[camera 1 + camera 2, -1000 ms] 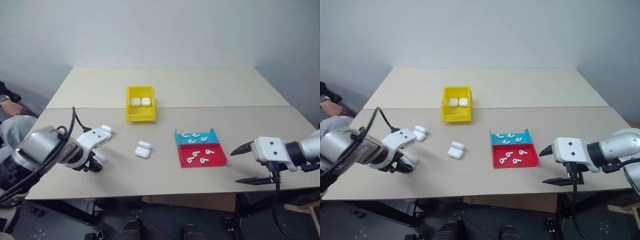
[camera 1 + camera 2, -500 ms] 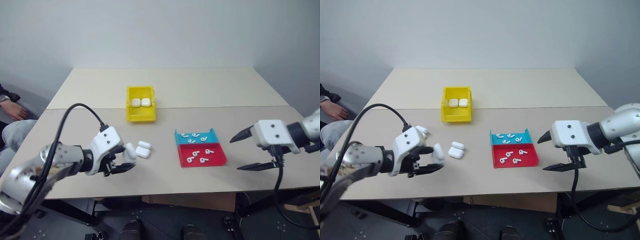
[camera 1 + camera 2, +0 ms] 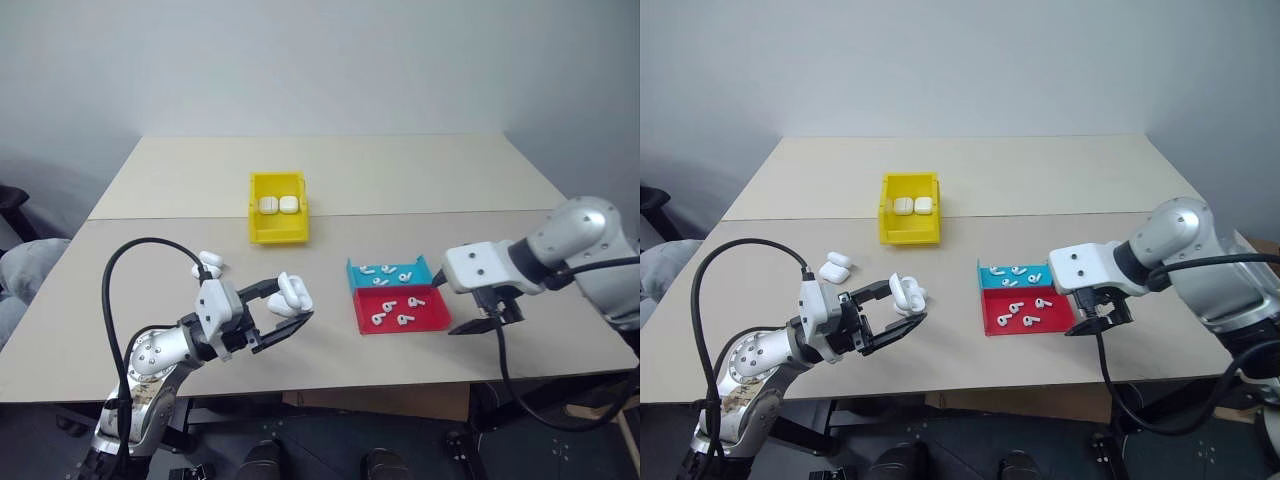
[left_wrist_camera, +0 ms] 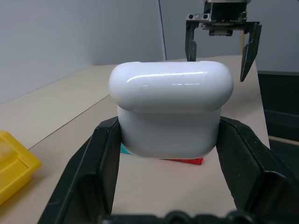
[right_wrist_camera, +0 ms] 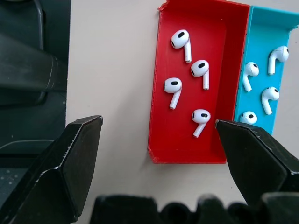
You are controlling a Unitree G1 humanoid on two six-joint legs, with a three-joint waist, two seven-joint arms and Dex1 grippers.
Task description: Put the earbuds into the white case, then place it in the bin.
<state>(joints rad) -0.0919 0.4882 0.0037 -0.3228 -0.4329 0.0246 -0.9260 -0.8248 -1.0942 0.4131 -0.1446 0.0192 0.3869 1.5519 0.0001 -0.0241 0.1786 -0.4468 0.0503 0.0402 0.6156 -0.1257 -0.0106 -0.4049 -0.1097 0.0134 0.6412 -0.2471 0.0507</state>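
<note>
The left gripper (image 3: pixel 285 312) holds a small glossy white rounded earbud case (image 4: pixel 170 114) clamped between its two black fingers, lid folded open, lifted clear of the beige table (image 3: pixel 400 180). The right gripper (image 3: pixel 1095 318) hangs with jaws spread wide, just above the near edge of the shallow red plastic tray (image 5: pixel 196 84), where four tiny white stemmed earbuds (image 5: pixel 201 119) lie between its fingertips; more sit in the adjoining teal tray (image 5: pixel 275 51). The step in hand seems to be fetching an earbud: next, lower and pinch one. Beyond both grippers stands the small yellow plastic bin (image 3: pixel 279 232).
</note>
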